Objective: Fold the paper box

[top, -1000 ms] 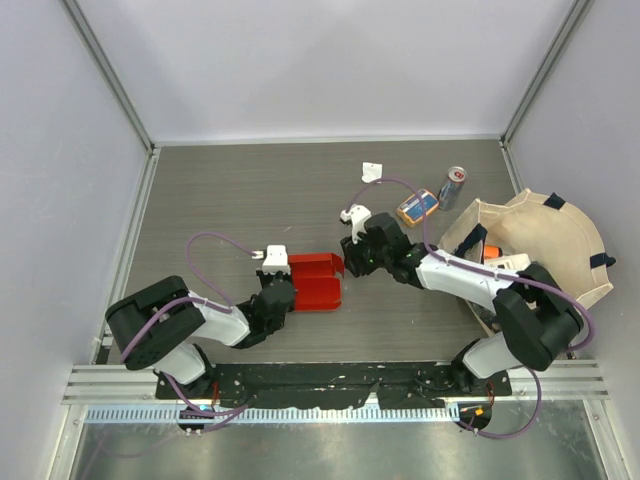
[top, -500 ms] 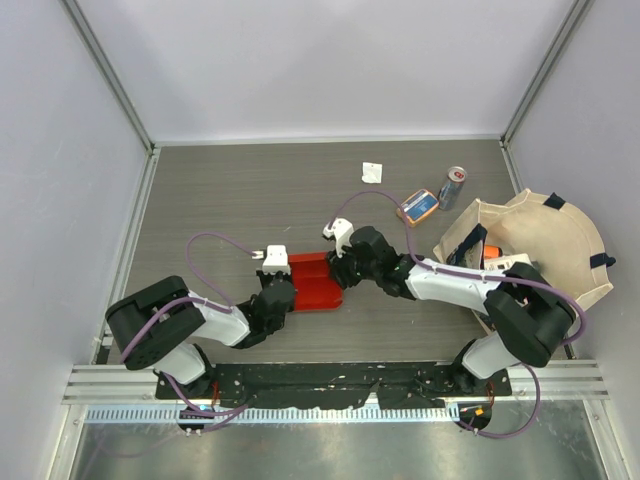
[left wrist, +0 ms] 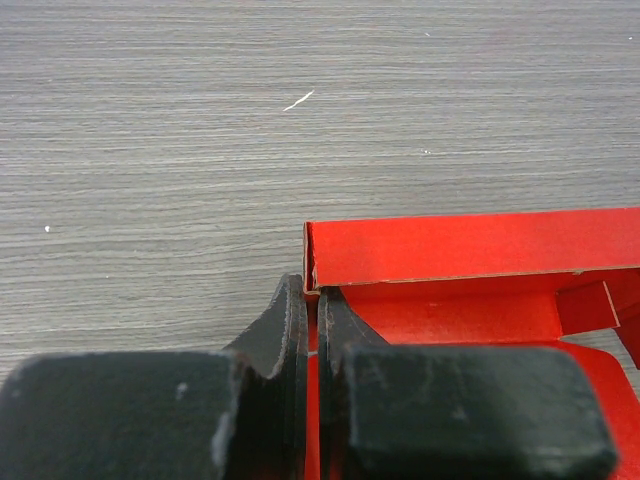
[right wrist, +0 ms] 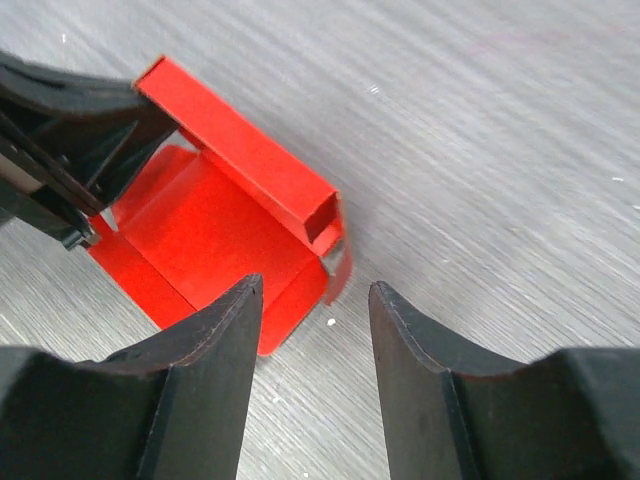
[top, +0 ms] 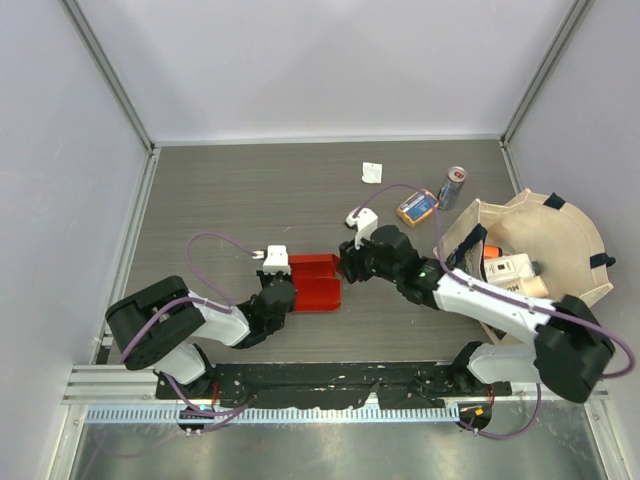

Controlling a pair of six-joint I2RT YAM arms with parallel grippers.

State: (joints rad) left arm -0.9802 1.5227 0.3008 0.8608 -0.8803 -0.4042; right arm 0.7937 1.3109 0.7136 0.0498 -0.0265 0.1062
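The grey wood-grain surface point(top: 250, 190) filled the enclosure floor, with pale walls on three sides. At its right edge sat a cream fabric bag point(top: 575, 235) with dark tabs on its rim, mouth open upward. Inside it lay a white carton point(top: 510, 268) and, beside that, something orange point(top: 492, 249); the rest of the contents were too shadowed to make out.

The left arm point(top: 215, 320) lay low and folded near the front edge, its forearm reaching right toward the paper box point(top: 315, 282). The left jaws were pressed together on the thin left end wall of the box, a sliver of red card showing between the two black fingers point(left wrist: 290, 330) in the left wrist view. The right arm point(top: 490, 295) stretched leftward from its base across the front of the bag, wrist tipped down at the box's right end. The right jaws stood apart with bare surface in the gap and gripped nothing; the box's near right corner lay just beside one finger point(right wrist: 215, 340).

The paper box point(right wrist: 215, 235) rested on the surface between the two arms, left of centre and toward the front. It was partly folded: base flat, the far long wall point(left wrist: 470, 245) raised and doubled over, and a small flap curling loose at the right end.

Well behind it, near the bag, a drink can point(top: 453, 186) stood upright, an orange-and-blue packet point(top: 417, 207) just beside it, and a small white scrap point(top: 372, 172) farther left.
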